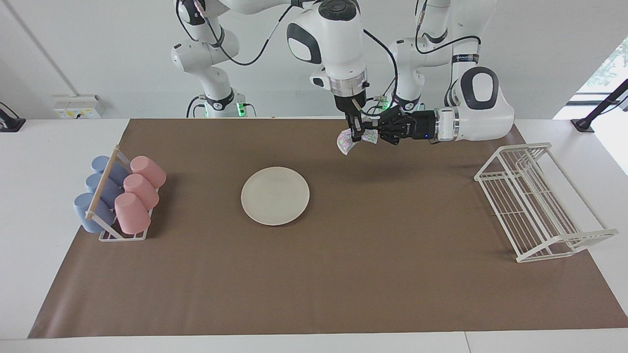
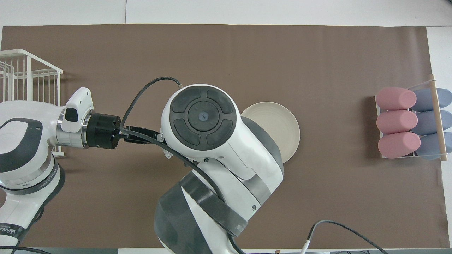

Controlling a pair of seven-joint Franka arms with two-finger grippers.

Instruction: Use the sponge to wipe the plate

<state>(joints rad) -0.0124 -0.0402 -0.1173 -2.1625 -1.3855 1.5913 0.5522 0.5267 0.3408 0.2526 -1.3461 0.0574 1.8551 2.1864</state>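
The cream-white plate (image 1: 275, 196) lies flat on the brown mat near the table's middle; in the overhead view the right arm covers part of the plate (image 2: 279, 127). The silvery wrinkled sponge (image 1: 347, 143) hangs in the air over bare mat, off the plate toward the left arm's end. My right gripper (image 1: 355, 133) points straight down and is shut on the sponge from above. My left gripper (image 1: 377, 132) reaches in level from the side, its fingertips also on the sponge. From overhead only a scrap of the sponge (image 2: 166, 154) shows under the right wrist.
A rack of pink and blue cups (image 1: 120, 196) lying on their sides stands at the right arm's end of the mat. A white wire dish rack (image 1: 535, 206) stands at the left arm's end.
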